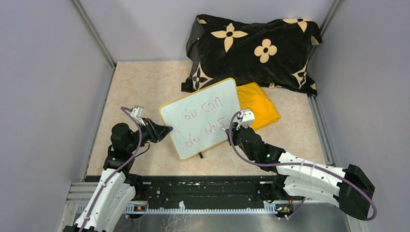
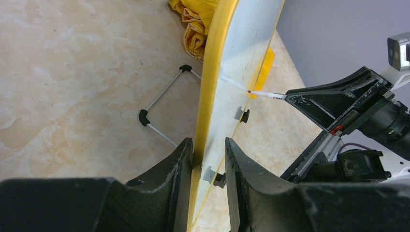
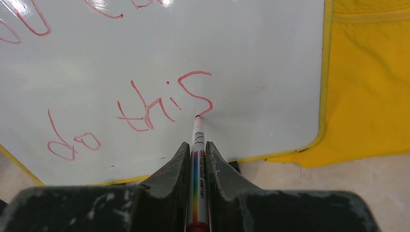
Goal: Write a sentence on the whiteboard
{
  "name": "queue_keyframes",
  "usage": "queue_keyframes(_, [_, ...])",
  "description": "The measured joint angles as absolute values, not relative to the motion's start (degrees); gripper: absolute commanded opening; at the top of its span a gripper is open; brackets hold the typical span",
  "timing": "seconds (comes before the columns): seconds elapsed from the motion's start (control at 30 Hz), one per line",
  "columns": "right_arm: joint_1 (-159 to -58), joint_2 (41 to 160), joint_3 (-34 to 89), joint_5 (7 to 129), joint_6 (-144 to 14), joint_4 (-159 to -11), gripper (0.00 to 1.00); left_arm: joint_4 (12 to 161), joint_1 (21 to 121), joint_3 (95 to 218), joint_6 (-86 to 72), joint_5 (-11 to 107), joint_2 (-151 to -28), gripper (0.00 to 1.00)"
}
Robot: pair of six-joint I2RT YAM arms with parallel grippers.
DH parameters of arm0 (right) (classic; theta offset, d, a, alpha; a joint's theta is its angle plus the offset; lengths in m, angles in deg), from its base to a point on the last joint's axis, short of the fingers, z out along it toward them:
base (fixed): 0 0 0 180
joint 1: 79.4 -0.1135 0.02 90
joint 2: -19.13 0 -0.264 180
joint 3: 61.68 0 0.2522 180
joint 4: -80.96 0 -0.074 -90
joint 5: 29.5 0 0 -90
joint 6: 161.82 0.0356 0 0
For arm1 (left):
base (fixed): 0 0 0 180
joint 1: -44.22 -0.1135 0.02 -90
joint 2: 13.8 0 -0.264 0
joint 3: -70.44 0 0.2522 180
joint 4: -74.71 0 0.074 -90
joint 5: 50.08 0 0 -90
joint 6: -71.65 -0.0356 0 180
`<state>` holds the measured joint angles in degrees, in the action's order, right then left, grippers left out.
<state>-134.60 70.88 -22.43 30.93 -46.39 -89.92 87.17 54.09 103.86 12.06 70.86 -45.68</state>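
Right gripper (image 3: pixel 197 147) fills the near view, fingers pinched shut on a rainbow-striped red marker (image 3: pixel 197 133), its tip touching the whiteboard (image 3: pixel 270 58) at the tail of the last letter. Across the way, the left gripper (image 2: pixel 209 145) clamps the board's yellow-rimmed edge and holds it tilted up off the worktop (image 2: pixel 72 72), just beside the folded yellow cloth (image 1: pixel 261 108) and in front of the flowered pillow (image 1: pixel 251 48).

Danger now: press too hard and the board could pivot in that single edge grip, dragging the stroke off line. Lift away carelessly and the fingers could smear wet ink. The marker might also slide back between the pads.

As for the sentence (image 3: pixel 140 113), it's two lines of thin red handwriting, apparently "You can / do this". It's wobbly yet legible across the board's middle, and it looks about finished.
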Motion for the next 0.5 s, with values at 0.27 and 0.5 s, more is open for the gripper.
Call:
queue_keyframes(0.27, [-134.6, 71.4, -22.4, 34.2, -45.8, -90.1, 0.0, 87.2, 54.1, 103.9, 12.1, 70.9, -45.7, 0.37])
queue_keyframes(0.5, [-134.6, 71.6, -22.4, 35.3, -45.6, -90.4, 0.0, 87.2, 54.1, 103.9, 12.1, 70.9, -45.7, 0.37])
